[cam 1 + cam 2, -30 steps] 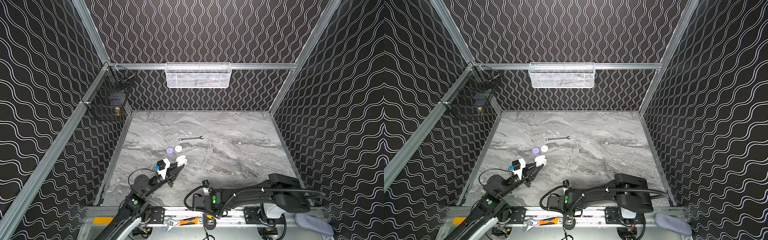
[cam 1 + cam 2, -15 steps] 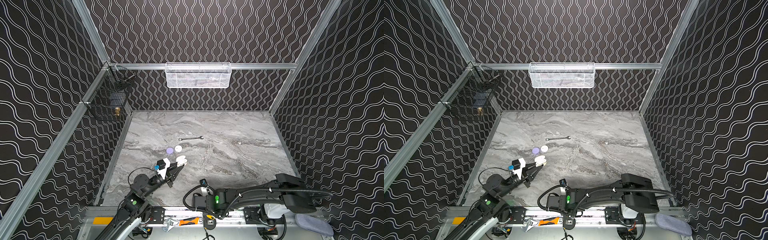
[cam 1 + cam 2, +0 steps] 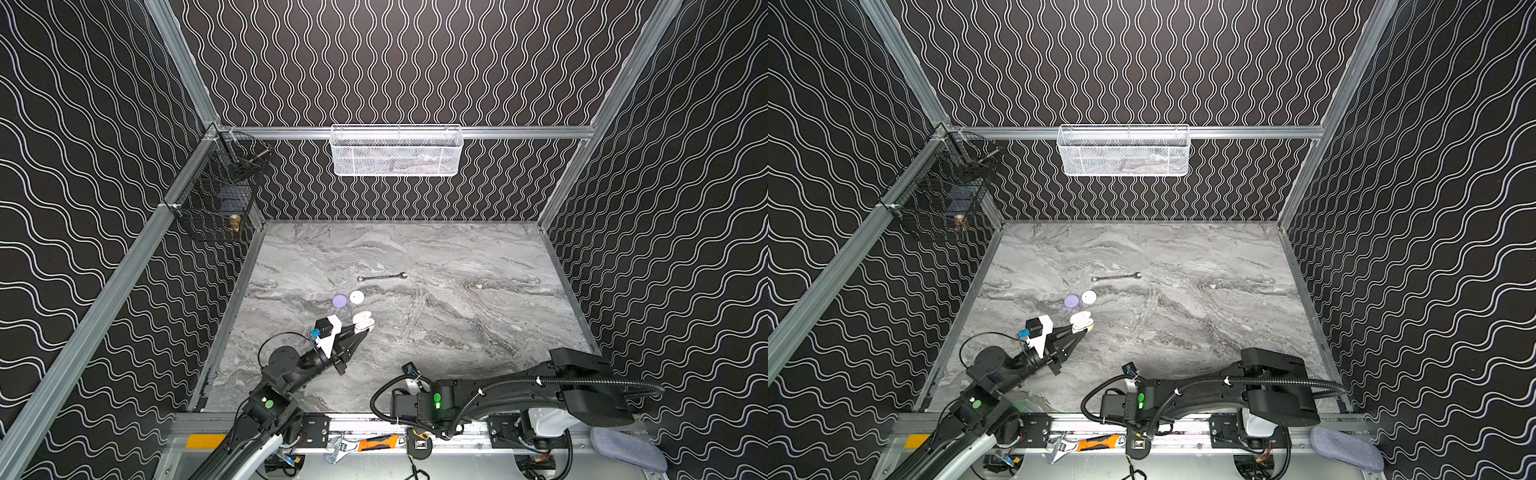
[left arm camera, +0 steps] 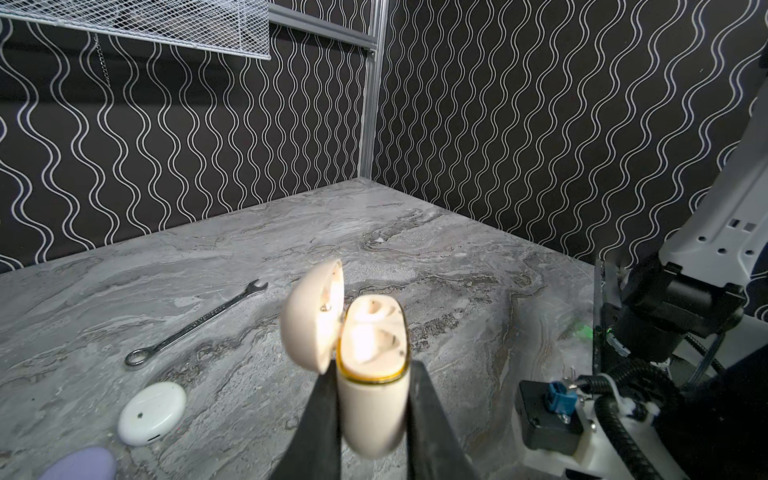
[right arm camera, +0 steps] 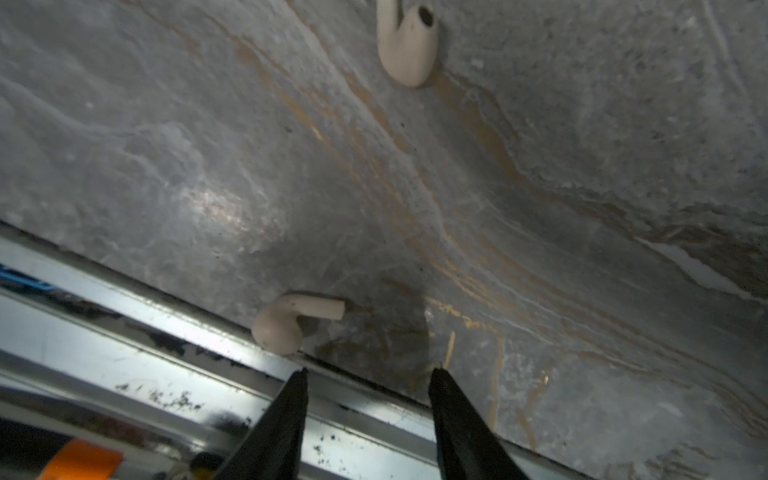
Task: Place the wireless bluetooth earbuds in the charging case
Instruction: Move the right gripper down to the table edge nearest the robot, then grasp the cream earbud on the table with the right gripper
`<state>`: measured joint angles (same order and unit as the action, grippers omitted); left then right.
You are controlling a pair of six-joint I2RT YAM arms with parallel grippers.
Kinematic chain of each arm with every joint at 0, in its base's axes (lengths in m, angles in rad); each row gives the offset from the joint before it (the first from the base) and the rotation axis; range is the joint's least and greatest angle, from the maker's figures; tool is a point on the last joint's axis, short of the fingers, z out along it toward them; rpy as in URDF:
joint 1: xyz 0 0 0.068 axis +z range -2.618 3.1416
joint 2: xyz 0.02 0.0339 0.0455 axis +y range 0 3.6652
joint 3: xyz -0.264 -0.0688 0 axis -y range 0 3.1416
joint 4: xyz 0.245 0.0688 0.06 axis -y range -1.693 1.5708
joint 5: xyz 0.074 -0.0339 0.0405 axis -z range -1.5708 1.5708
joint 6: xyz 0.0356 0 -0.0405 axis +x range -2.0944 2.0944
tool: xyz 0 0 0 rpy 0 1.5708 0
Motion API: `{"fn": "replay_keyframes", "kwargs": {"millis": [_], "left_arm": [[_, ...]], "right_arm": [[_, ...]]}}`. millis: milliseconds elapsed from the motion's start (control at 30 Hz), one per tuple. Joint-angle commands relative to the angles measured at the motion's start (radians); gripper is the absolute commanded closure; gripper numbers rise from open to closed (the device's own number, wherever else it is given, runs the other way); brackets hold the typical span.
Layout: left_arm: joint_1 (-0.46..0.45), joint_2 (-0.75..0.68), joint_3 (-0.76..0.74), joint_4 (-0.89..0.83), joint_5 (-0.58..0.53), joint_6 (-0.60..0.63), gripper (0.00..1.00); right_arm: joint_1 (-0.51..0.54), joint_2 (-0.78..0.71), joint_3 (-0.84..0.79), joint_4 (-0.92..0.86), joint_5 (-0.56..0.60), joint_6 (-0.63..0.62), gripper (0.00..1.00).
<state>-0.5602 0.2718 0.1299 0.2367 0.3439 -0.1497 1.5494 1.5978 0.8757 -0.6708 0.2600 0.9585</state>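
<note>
In both top views the left arm stretches out above the table, left claw [image 3: 360, 330] clamped on the cream charging case [image 3: 363, 319], lid open. The left wrist view shows its two sockets. Only the right wrist view shows the right claw [image 5: 370, 372], parted near two cream earbuds [image 5: 291, 322] on the table [image 5: 540, 166].

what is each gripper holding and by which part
The left gripper holds the open cream charging case by the sides of its lower body. The right gripper is open and holds nothing.
</note>
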Motion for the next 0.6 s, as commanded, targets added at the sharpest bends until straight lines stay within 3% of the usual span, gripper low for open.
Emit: {"fn": "replay_keyframes", "kwargs": {"millis": [0,300,567], "left_arm": [[0.002,0.007,0.012,0.027,-0.009,0.015,1.00],[0.001,0.005,0.026,0.006,-0.010,0.022,1.00],[0.000,-0.007,0.030,-0.007,-0.015,0.025,1.00]], "right_arm": [[0.001,0.019,0.015,0.026,-0.007,-0.034,0.49],[-0.020,0.067,0.034,0.020,0.037,-0.042,0.51],[-0.062,0.021,0.000,0.042,0.064,-0.038,0.57]]}}
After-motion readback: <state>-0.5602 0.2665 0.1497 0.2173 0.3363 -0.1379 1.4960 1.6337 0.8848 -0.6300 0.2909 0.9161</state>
